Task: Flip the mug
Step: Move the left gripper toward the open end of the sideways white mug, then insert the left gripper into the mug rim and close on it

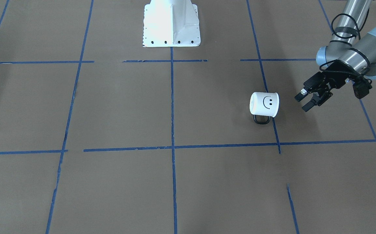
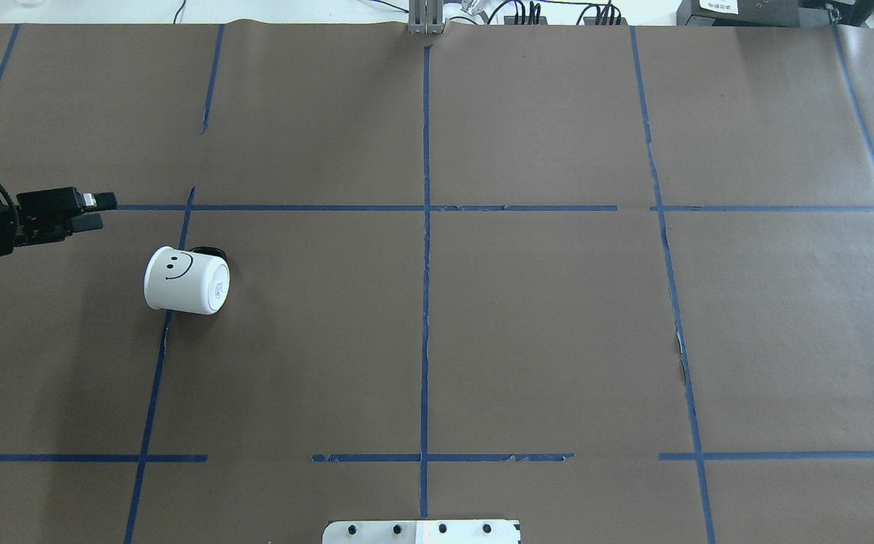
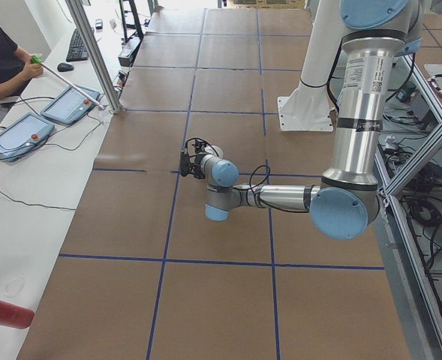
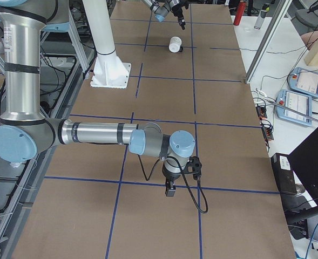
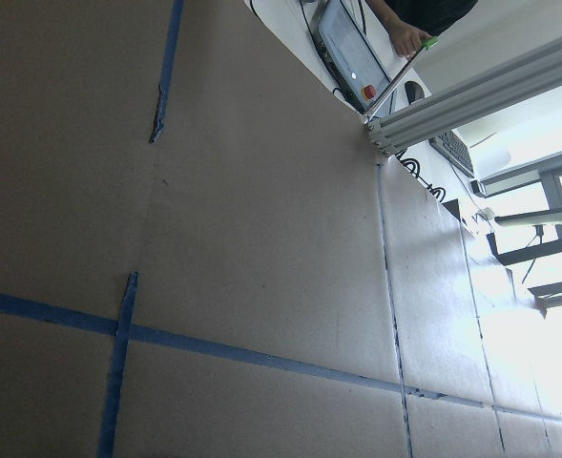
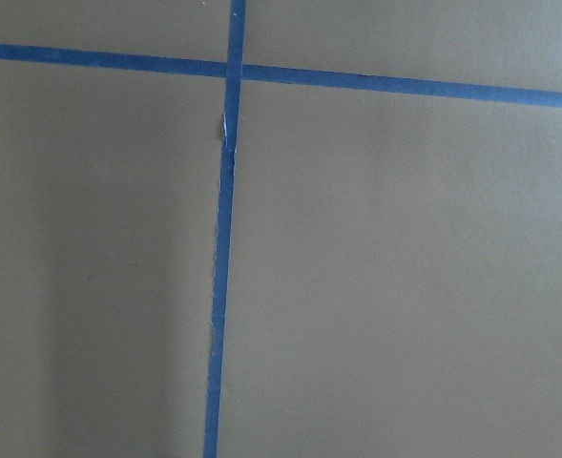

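The white mug (image 1: 264,104) lies on its side on the brown paper, smiley face up. Its black handle (image 1: 262,119) points away from the robot, its flat base toward the table's middle, and its mouth toward my left gripper. It also shows in the overhead view (image 2: 186,280) and small in the exterior right view (image 4: 175,44). My left gripper (image 1: 303,101) is open and empty, a little beside the mug's mouth end and above the table; it also shows in the overhead view (image 2: 98,211). My right gripper (image 4: 170,189) points down at the table far from the mug; I cannot tell whether it is open or shut.
The white robot base (image 1: 171,24) stands at the table's robot side. Blue tape lines (image 2: 425,227) cross the brown paper. An operator's bench with tablets (image 3: 18,135) and an aluminium post (image 3: 93,52) lie beyond the far edge.
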